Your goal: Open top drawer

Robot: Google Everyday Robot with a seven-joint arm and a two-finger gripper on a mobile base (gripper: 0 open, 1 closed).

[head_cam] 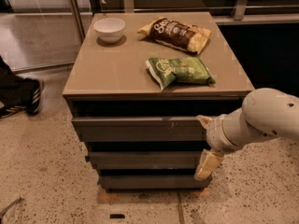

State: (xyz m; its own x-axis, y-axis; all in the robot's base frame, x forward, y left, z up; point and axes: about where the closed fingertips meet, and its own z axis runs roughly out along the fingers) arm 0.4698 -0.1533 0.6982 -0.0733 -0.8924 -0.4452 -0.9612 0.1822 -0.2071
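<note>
While top drawer (140, 127) runs left-right, facing viewer, gripper (205, 143) at right end.

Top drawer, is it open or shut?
Shut, apparently: the top drawer shows no interior; the gripper sits at its right end.

Your worktop (107, 73) carries a white bowl (109, 29) far left, a dark chip bag (175, 33) far right and a green chip bag (180, 71) nearer the front. A striped shoe (25, 99) stands on the speckled floor (46, 171). The gripper (205, 143) hangs by the narrower drawer fronts' (145, 160) right end.
</note>
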